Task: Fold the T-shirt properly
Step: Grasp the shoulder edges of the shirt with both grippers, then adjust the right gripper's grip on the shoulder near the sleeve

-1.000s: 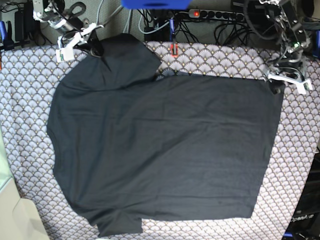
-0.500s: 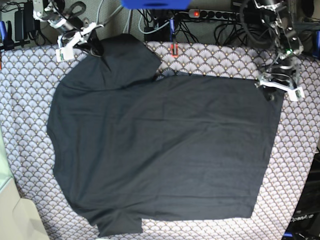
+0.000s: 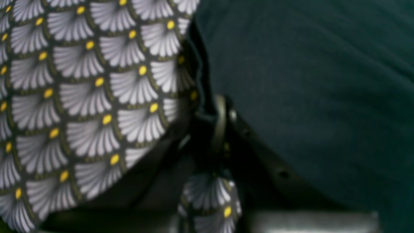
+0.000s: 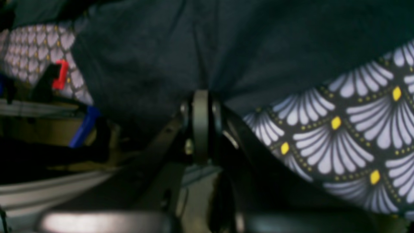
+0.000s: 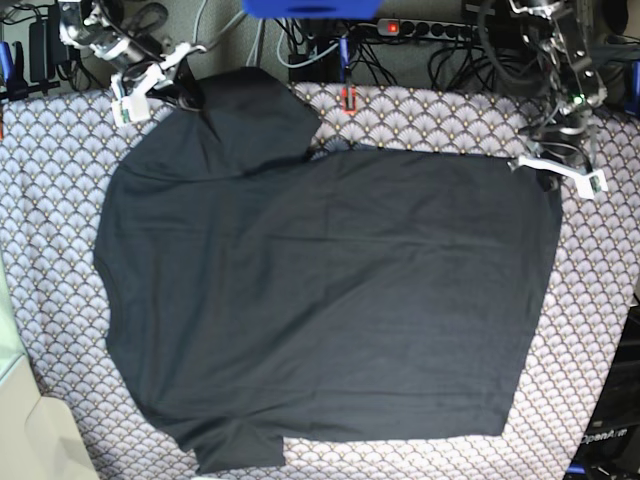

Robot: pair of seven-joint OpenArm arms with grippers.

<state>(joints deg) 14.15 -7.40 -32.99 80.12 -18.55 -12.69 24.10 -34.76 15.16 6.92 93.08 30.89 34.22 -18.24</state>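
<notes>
The dark charcoal T-shirt (image 5: 330, 290) lies spread flat on the scallop-patterned tablecloth (image 5: 50, 220), neck to the left and hem to the right. One sleeve (image 5: 255, 115) points to the table's far edge. My left gripper (image 5: 550, 170) is at the far right hem corner. In the left wrist view it (image 3: 220, 129) is shut on the T-shirt's edge (image 3: 307, 81), beside the tablecloth (image 3: 81, 97). My right gripper (image 5: 175, 80) is at the far left by the shoulder. In the right wrist view it (image 4: 200, 123) is shut on a pinch of the T-shirt (image 4: 145, 58).
Behind the table's far edge are a power strip (image 5: 400, 27) with a red light, tangled cables (image 5: 460, 60) and a blue object (image 5: 310, 8). A red clip (image 5: 347, 98) sits at the far edge. A pale surface (image 5: 30, 430) is at the lower left.
My left gripper has come down a little to the left onto the hem corner and shut on it. The corner has shifted slightly inward. My right gripper stays shut at the shoulder.
</notes>
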